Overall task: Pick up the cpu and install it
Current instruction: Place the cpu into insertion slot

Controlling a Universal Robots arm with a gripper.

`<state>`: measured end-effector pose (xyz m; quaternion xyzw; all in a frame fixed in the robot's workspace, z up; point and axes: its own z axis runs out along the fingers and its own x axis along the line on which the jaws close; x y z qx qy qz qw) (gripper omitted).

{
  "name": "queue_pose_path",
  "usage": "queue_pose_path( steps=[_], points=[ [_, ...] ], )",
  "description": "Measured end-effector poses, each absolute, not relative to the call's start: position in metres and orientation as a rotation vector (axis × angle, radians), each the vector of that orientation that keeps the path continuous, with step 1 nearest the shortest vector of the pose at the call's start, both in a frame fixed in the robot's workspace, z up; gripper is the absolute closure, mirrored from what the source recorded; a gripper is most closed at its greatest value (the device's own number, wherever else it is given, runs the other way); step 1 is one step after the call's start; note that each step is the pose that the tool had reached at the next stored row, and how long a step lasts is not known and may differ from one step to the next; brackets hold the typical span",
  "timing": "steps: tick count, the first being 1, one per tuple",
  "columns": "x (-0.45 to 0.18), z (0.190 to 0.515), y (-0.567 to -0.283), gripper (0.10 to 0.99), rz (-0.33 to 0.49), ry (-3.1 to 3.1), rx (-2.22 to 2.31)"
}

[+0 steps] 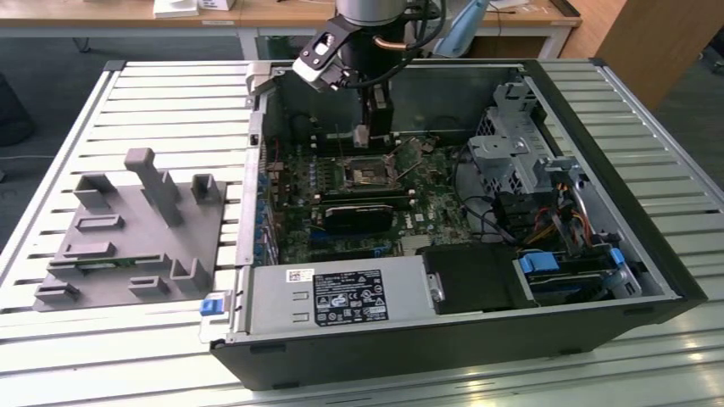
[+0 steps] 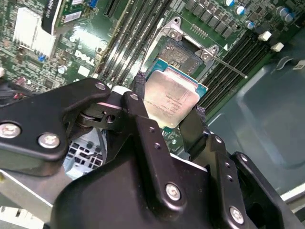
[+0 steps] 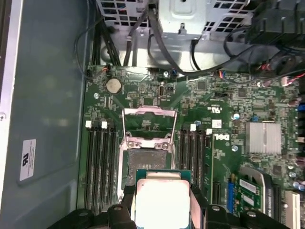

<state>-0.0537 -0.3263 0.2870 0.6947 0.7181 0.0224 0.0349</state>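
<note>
The gripper (image 2: 169,101) is squeezed shut on the cpu (image 3: 159,202), with a black finger (image 2: 190,131) on each of two opposite sides. The cpu is slightly rectangular, so one pair of sides is a little longer. It hangs over one edge of the open socket (image 3: 145,160), shiny top facing up, its edges lined up with the socket's edges. The green board (image 3: 209,95) spreads around the socket. The grey tray (image 1: 125,229) sits well apart from the socket, outside the computer case (image 1: 453,339).
</note>
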Motion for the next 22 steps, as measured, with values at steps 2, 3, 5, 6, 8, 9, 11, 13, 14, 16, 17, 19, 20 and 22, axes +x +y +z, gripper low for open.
queue_pose_path(
  steps=[2, 3, 5, 6, 8, 9, 11, 13, 14, 16, 17, 19, 20, 22],
  points=[
    [-0.054, 0.283, -0.325, 0.549, 0.069, 2.211, 2.131],
    [-0.054, 0.282, -0.325, 0.549, 0.069, 2.211, 2.131],
    [-0.054, 0.278, -0.324, 0.549, 0.069, 2.211, 2.131],
    [-0.053, 0.276, -0.324, 0.549, 0.069, 2.211, 2.131],
    [-0.053, 0.272, -0.324, 0.549, 0.069, 2.211, 2.131],
    [-0.053, 0.271, -0.323, 0.549, 0.069, 2.211, 2.132],
    [-0.053, 0.267, -0.322, 0.549, 0.069, 2.211, 2.132],
    [-0.053, 0.263, -0.322, 0.549, 0.068, 2.211, 2.132],
    [-0.053, 0.262, -0.322, 0.549, 0.068, 2.212, 2.132],
    [-0.052, 0.258, -0.322, 0.549, 0.067, 2.212, 2.132],
    [-0.051, 0.256, -0.321, 0.549, 0.066, 2.212, 2.133],
    [-0.05, 0.253, -0.321, 0.549, 0.065, 2.213, 2.133],
    [-0.049, 0.251, -0.321, 0.549, 0.064, 2.213, 2.134],
    [-0.049, 0.247, -0.321, 0.549, 0.063, 2.213, 2.134]
  ],
)
